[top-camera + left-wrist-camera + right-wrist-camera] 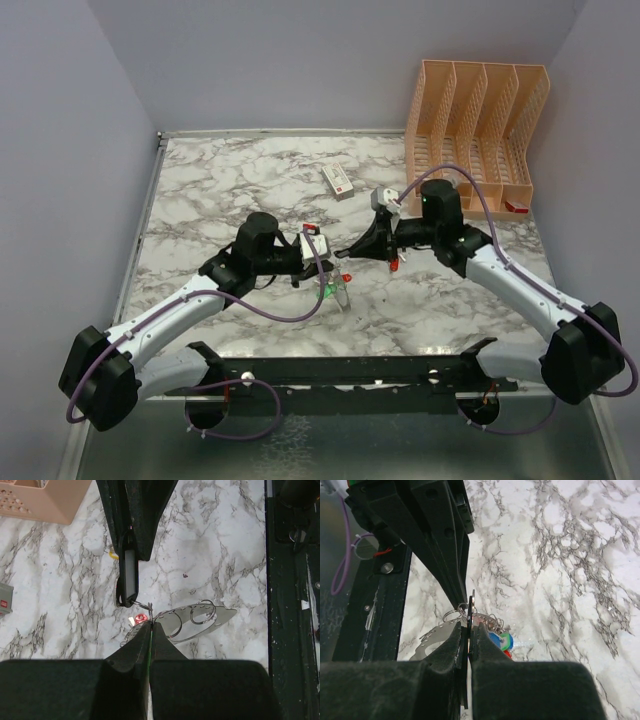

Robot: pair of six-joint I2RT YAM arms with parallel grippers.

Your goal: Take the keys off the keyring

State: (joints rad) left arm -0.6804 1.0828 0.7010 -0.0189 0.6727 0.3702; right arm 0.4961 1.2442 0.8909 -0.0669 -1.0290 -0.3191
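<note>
The keyring (340, 292), a thin grey band with small wire rings, hangs between my two grippers well above the marble table. It also shows in the left wrist view (205, 622) and the right wrist view (435, 637). My left gripper (150, 625) is shut on a thin green key seen edge-on. My right gripper (470, 630) is shut on a black key (129, 575) joined to the band by a small ring. Blue (495, 640), green (507, 640) and red (140, 618) key heads hang at the band.
A white box with a red mark (338, 180) lies at the back of the table. A peach file rack (478, 120) stands at the back right. A small red piece (396, 263) lies under the right arm. The black frame rail (292, 605) runs along the near edge.
</note>
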